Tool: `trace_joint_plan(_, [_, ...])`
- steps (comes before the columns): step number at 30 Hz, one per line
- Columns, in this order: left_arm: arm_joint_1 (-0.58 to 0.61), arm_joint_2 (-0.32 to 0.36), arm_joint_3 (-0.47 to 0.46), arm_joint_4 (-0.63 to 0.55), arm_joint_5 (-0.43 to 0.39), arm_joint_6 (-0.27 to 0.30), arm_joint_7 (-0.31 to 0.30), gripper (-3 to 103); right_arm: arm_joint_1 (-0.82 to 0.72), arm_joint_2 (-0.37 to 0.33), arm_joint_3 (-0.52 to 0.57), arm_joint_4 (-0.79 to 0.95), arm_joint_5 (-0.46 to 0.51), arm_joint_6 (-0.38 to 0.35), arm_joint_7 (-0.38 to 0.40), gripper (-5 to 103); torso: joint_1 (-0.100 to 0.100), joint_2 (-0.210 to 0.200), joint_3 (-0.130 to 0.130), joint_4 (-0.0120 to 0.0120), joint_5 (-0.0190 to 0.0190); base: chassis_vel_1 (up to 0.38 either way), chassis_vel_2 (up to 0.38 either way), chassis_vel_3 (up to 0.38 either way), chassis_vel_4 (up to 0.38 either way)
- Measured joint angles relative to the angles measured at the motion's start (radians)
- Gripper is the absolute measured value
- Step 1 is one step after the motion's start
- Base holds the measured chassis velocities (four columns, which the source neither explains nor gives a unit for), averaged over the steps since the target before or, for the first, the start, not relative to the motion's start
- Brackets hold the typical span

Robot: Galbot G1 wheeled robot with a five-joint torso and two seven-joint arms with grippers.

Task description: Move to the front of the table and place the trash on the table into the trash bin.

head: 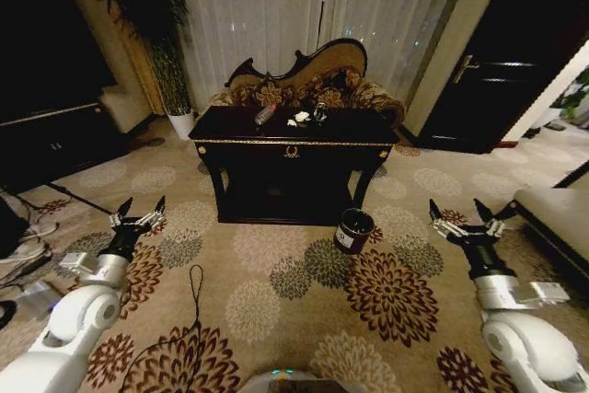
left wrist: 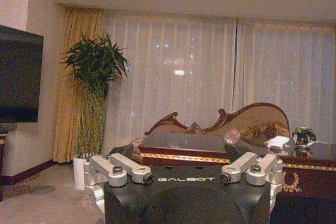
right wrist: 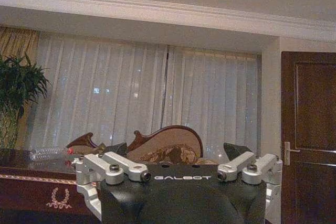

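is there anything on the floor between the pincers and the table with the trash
Nothing visible blocks it: open patterned carpet lies between both open pincers, left and right, and the table. The trash bin stands off its front right corner.

The white left arm reaches forward low, its black left gripper [head: 140,210] spread open. The white right arm mirrors it, black right gripper [head: 463,211] likewise open.

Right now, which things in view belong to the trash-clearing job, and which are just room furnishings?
Job:
table
clear bottle
white paper wads
shiny piece
trash bin, on the carpet at the table's front right
left gripper and right gripper, both open, empty, held low

Bystanders:
sofa
potted plant
black cabinet
door
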Motion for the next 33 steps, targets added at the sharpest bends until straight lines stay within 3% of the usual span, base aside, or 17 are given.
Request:
trace_joint_plan(18, [0.004,-0.005,0.001,-0.006,-0.006,0.0,0.002,94,-0.014,0.007,0.002,0.015,-0.001,-0.002,-0.006,100,0.0,0.0,0.0,0.0,0.0003,-0.093,0.091,0.099,-0.098])
trace_joint_plan(33, [0.0,-0.002,0.004,-0.017,-0.007,0.005,0.0,101,-0.01,0.004,-0.004,0.026,0.001,-0.011,-0.008,100,-0.001,0.0,0.0,0.0001,0.0003,-0.12,0.131,0.124,-0.133])
